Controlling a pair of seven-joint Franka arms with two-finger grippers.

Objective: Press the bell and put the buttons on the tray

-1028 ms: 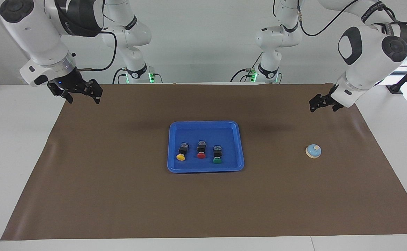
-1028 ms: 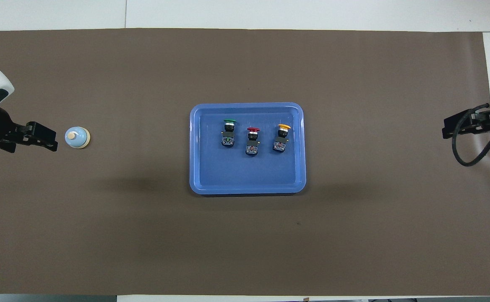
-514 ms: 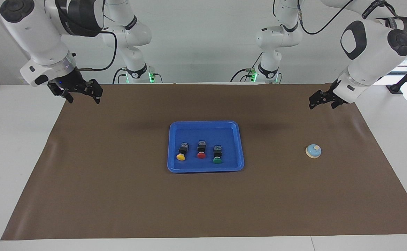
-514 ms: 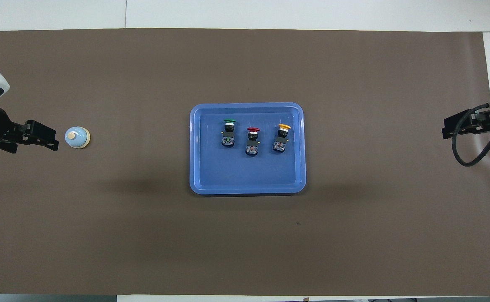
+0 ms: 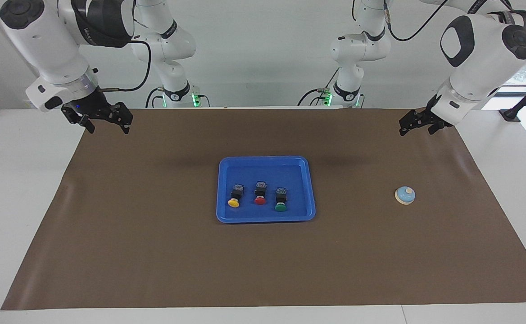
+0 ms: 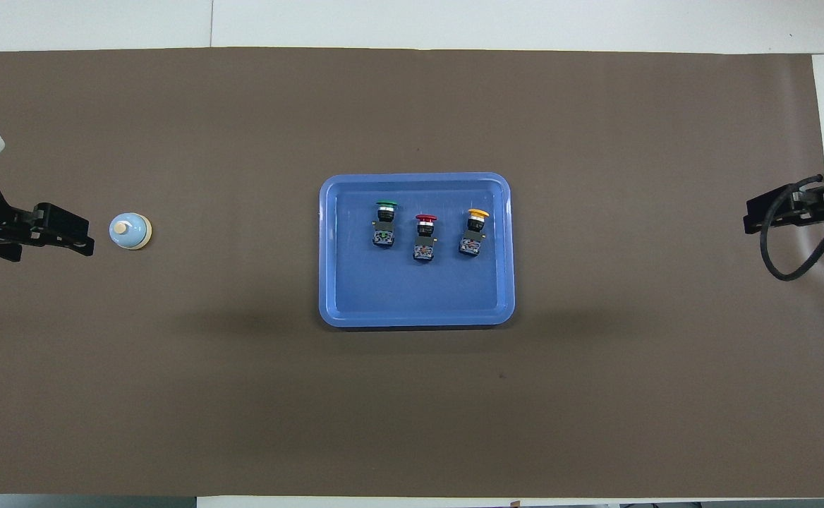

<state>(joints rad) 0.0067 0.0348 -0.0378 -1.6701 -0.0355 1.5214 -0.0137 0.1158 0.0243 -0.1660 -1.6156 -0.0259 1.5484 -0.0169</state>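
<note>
The blue tray (image 5: 263, 159) lies in the middle of the brown mat, also in the overhead view (image 6: 415, 180). The yellow button (image 5: 233, 202), the red button (image 5: 260, 200) and the green button (image 5: 280, 207) lie in it in a row, caps pointing away from the robots. The overhead view shows yellow (image 6: 477, 213), red (image 6: 425, 218) and green (image 6: 386, 205). The bell (image 5: 405, 195) (image 6: 130, 231) stands alone toward the left arm's end. My left gripper (image 5: 415, 129) (image 6: 80, 242) hangs raised over the mat, apart from the bell. My right gripper (image 5: 106, 126) (image 6: 752, 215) waits open and empty over the mat's other end.
The brown mat (image 5: 155, 252) covers most of the white table (image 5: 20, 180). Both arm bases (image 5: 346, 92) stand at the robots' edge. A black stand (image 5: 515, 110) sits on the table at the left arm's end.
My left gripper has risen and drawn back from the bell toward its end of the table. The right arm, bell, tray and buttons have not moved.
</note>
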